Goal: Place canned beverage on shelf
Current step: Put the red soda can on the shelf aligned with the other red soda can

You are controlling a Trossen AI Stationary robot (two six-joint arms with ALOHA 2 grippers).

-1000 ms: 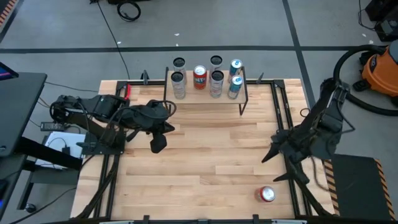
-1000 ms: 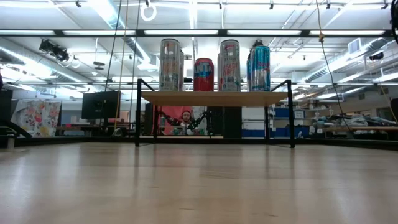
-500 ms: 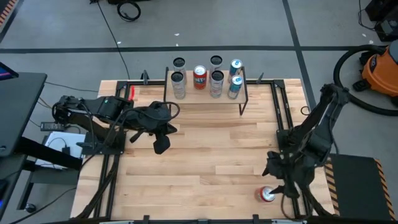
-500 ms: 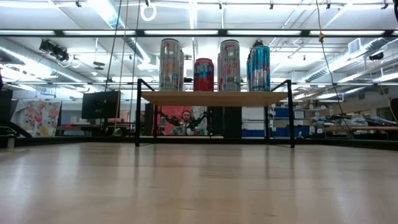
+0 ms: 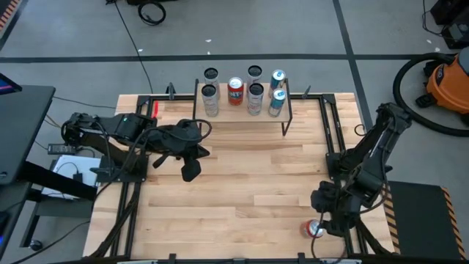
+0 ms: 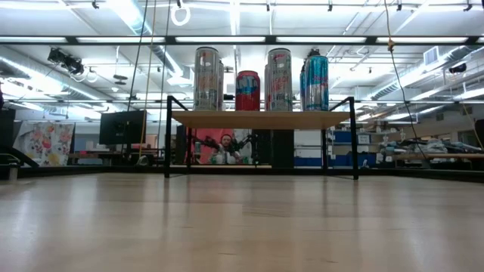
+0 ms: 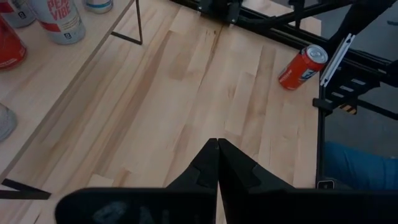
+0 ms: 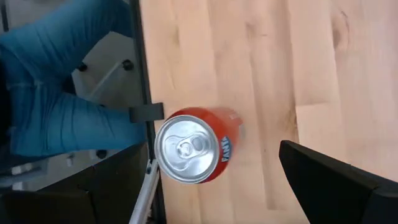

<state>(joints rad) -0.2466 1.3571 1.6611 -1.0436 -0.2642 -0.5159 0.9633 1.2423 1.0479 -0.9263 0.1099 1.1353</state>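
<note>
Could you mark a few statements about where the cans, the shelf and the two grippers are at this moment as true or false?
1. The orange can stands upright on the tabletop. True.
2. The right gripper is shut on the orange can. False: its jaws are open above it.
3. The left gripper is shut and holds nothing. True.
4. The shelf carries no cans. False: several cans stand on it.
5. The orange can sits beside the shelf. False: it is near the opposite table edge.

Glossy metal can (image 8: 194, 146), seemingly matt wooden table (image 8: 249, 74)
</note>
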